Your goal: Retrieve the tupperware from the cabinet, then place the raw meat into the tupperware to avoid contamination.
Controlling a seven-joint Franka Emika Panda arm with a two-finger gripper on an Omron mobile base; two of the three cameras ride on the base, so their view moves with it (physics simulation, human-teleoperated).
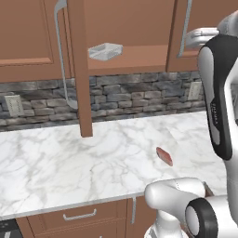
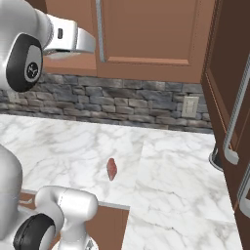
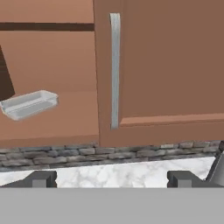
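Cabinet (image 1: pixel 125 28) on the wall above the counter (image 1: pixel 69 158) — left door (image 1: pixel 79 69) swung open, edge-on, sticking out over the counter. Tupperware (image 1: pixel 105 51) on the cabinet's bottom shelf, toward its left side, just right of the open door. Closed door (image 3: pixel 162 65) right of the opening, its handle (image 3: pixel 114 70) on the edge next to the opening. Stone backsplash (image 1: pixel 130 95) behind the counter, below the cabinet; outlets (image 1: pixel 14 106) in it at left and right. Meat (image 1: pixel 164 156) flat on the counter, right of and well below the tupperware, nearer the front edge — well apart from it. Drawers (image 1: pixel 79 214) under the counter front.
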